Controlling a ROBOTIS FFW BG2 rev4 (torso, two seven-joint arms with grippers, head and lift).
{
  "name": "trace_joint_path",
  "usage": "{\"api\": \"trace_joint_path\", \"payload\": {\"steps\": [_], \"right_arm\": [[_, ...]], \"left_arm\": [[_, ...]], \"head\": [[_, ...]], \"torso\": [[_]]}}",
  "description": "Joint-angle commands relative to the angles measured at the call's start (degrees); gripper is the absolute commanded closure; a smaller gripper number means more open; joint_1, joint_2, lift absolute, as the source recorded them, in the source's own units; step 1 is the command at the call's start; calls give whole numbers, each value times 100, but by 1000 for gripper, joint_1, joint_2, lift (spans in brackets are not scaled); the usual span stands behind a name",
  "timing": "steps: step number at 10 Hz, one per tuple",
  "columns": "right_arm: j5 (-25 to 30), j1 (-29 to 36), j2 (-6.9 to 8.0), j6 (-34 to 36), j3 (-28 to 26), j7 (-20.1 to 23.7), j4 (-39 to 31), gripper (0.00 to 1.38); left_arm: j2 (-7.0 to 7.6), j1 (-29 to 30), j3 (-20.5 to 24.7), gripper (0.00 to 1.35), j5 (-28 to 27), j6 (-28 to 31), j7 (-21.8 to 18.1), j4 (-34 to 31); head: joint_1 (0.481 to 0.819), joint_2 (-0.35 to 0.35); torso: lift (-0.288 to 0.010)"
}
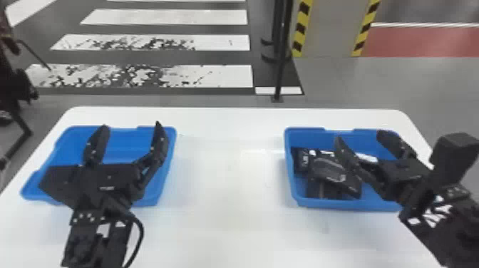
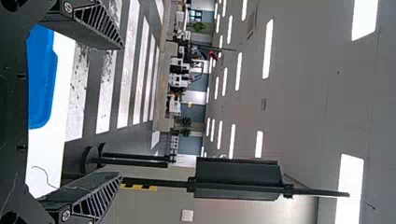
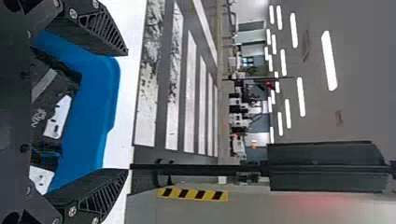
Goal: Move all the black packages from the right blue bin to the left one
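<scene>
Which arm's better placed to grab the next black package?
Right, I'd say: the open right pincer hangs over the right bin, where black packages lie; the left pincer is over the left bin.

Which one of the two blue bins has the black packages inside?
The right blue bin, near the right gripper: black packages lie piled inside it. In the visible part of the left blue bin, I see none.

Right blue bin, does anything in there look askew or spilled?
The black packages lie jumbled in the right blue bin, and the top one slants across others. Untidy, but I see no spill over the rim.
</scene>
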Motion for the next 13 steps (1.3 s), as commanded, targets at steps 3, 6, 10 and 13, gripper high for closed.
{"api": "trace_joint_path", "payload": {"steps": [3,6,10,13], "right_arm": [[268,-224,-54,1265,-156,226,64,145],[280,-337,-54,1392,-156,384,332,151],[337,-548,-63,1617,-64,437,725,209],[211,-941,-116,1743,141,666,1330,581]], "left_arm": [[22,13,-34,101,0,-1,0,33],[22,-15,-46,101,-11,-1,0,47],[22,-15,-46,101,-11,13,0,89],[22,-43,-57,102,-11,27,0,103]], "head": [[695,-5],[695,-18],[695,-17],[695,-16]], "torso": [[-175],[-175],[-175],[-175]]}}
